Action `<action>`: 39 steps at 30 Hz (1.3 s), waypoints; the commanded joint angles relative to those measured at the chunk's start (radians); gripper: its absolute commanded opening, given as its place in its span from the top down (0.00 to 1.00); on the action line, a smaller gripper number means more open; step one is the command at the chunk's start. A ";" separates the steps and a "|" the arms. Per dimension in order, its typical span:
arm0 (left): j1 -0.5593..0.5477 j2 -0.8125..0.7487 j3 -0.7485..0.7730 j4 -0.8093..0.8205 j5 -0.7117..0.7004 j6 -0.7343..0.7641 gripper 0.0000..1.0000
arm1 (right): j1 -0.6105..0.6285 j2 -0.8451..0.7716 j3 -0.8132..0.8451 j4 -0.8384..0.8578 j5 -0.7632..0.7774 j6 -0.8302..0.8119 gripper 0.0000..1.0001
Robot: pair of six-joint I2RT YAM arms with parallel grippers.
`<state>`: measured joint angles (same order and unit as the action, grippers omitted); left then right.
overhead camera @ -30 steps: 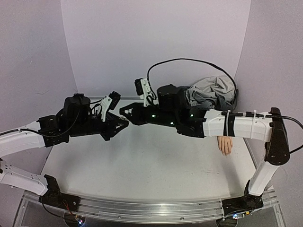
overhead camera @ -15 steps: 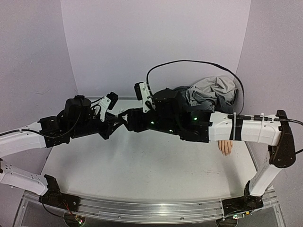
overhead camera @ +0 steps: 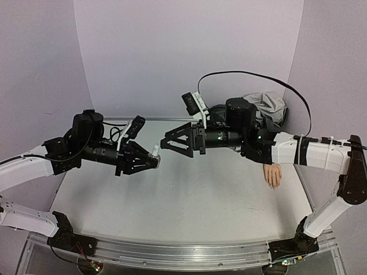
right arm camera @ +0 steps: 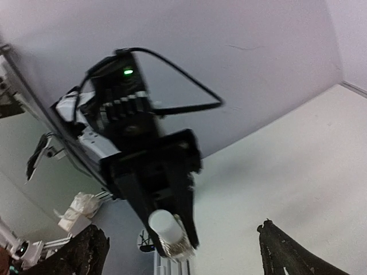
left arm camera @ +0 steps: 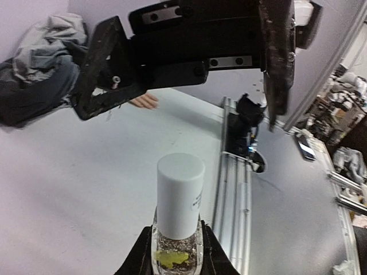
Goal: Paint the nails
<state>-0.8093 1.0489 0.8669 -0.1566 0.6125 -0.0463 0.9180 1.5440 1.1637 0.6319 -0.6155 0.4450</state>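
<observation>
1. Near the right edge of the worktop [overhead camera: 189, 200] lies a little pale toy hand [overhead camera: 273, 175]. It is flat, with its fingers pointing to the near edge.
2. The nails [overhead camera: 274, 184] are at the tips of those fingers. They are too tiny to see well.
3. A grey jacket [overhead camera: 265, 107] is bunched up in the far right corner. The right arm crosses over the spot where the toy hand meets it.
4. The left gripper [overhead camera: 151, 161] is up in the air over the left half of the worktop. Its two fingers are squeezed tight on a small bottle [left arm camera: 179, 215].
5. The small bottle is clear glass with a white cap [left arm camera: 180, 183] and something yellow inside. The cap sticks out past the fingers and points at the other arm.
6. The right gripper [overhead camera: 172, 141] is in the air too, over the middle, facing the cap. Its fingers are spread wide apart and hold nothing.
7. The two grippers are near each other but not touching. Both are well apart from the toy hand.
</observation>
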 commanded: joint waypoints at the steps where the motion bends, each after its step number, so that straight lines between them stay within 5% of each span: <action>1: 0.001 0.079 0.098 0.078 0.307 -0.056 1.00 | 0.012 0.020 0.014 0.231 -0.263 0.052 0.13; 21: 0.000 0.130 0.126 0.108 0.340 -0.084 1.00 | 0.041 0.088 0.030 0.342 -0.315 0.096 0.69; 27: 0.000 0.135 0.135 0.109 0.342 -0.080 1.00 | 0.049 0.100 0.028 0.345 -0.319 0.092 0.74; 32: 0.001 0.131 0.137 0.109 0.330 -0.080 1.00 | 0.055 0.099 0.030 0.344 -0.311 0.091 0.92; 36: 0.001 0.108 0.122 0.105 0.173 -0.090 1.00 | 0.068 0.097 0.030 0.311 -0.246 0.071 1.00; 39: -0.008 0.058 0.084 0.089 -0.159 -0.073 1.00 | 0.085 0.103 0.047 0.234 -0.102 0.067 1.00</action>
<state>-0.8127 1.1717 0.9424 -0.1139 0.8570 -0.1314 0.9554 1.6447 1.1641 0.8955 -0.8410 0.5156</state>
